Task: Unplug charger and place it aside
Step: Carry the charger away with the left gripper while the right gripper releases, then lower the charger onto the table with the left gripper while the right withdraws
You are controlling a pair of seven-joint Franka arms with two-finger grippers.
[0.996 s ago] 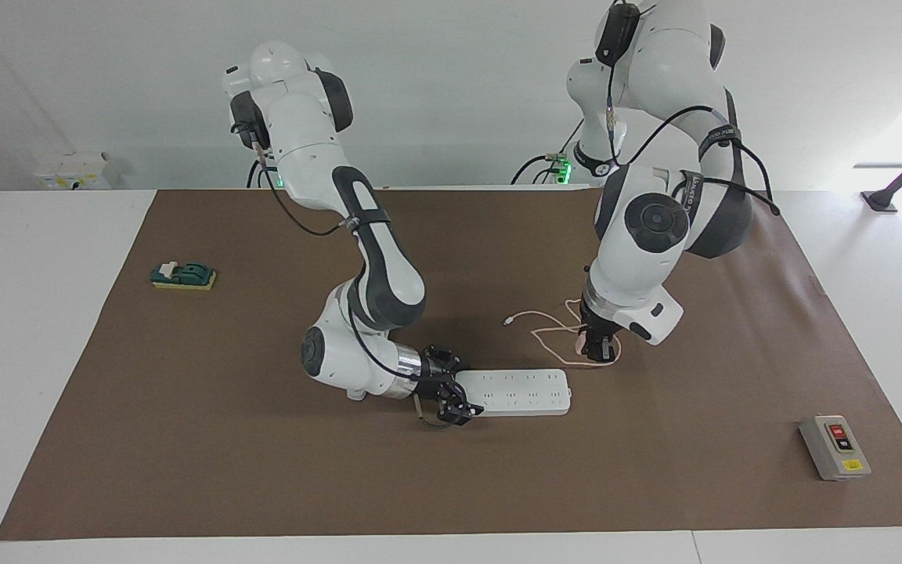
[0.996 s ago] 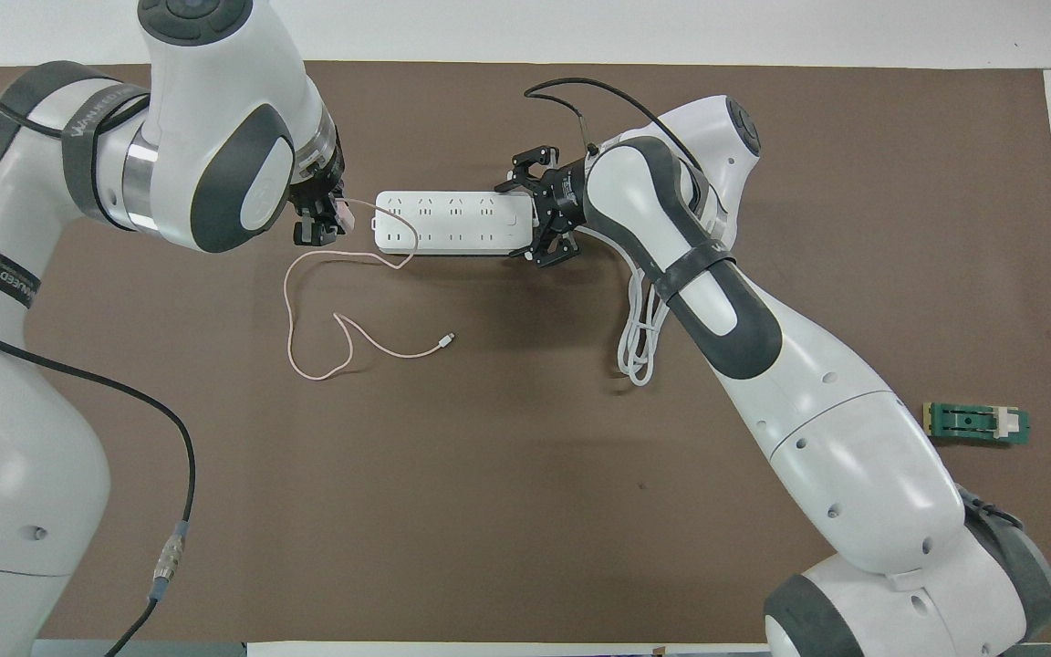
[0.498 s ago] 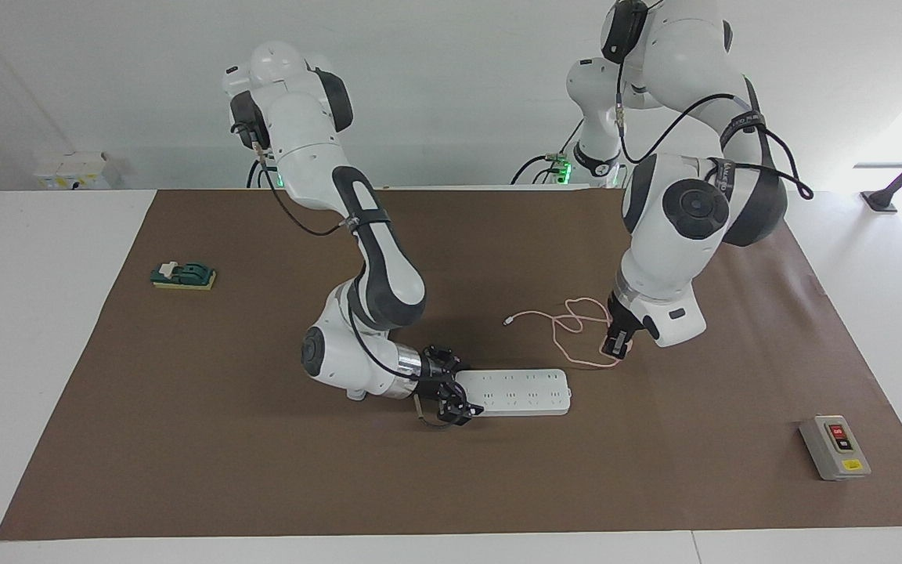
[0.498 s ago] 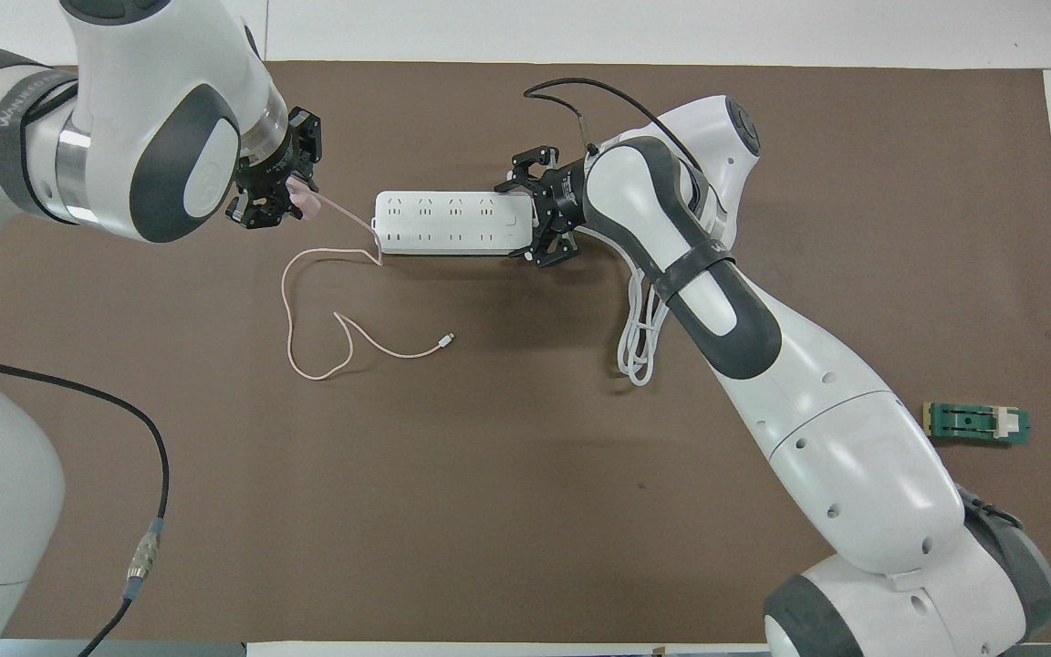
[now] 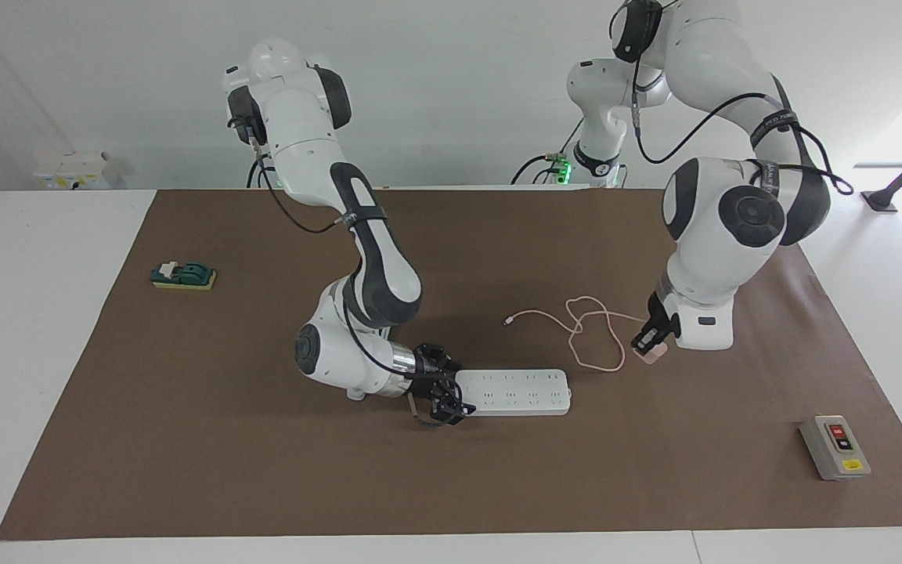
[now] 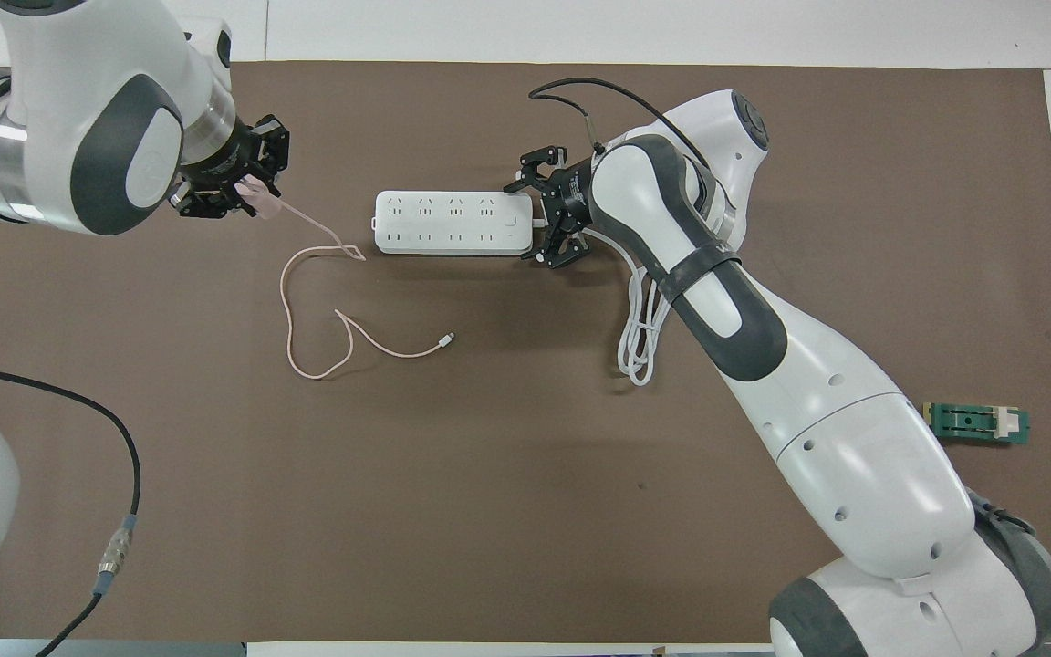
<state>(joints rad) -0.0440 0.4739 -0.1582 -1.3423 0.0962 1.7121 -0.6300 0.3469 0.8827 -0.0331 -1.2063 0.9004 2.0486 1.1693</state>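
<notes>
My left gripper (image 5: 649,342) is shut on the small pale pink charger (image 5: 653,355) and holds it well above the brown mat, apart from the white power strip (image 5: 521,390), toward the left arm's end of the table. In the overhead view the left gripper (image 6: 232,187) holds the charger (image 6: 257,194). The thin pink cable (image 5: 586,323) trails from it in loops on the mat (image 6: 306,306). My right gripper (image 5: 441,397) is open, its fingers spread on either side of the strip's cord end (image 6: 546,214). The strip's sockets (image 6: 448,222) carry no plug.
The strip's white cord (image 6: 639,333) lies coiled under the right arm. A grey switch box (image 5: 835,447) sits near the mat's corner at the left arm's end. A small green block (image 5: 182,276) lies at the right arm's end (image 6: 977,423).
My left gripper has carried the charger away from the power strip toward the left arm's end, dragging the cable off the strip. My right gripper has drawn back slightly at the strip's end.
</notes>
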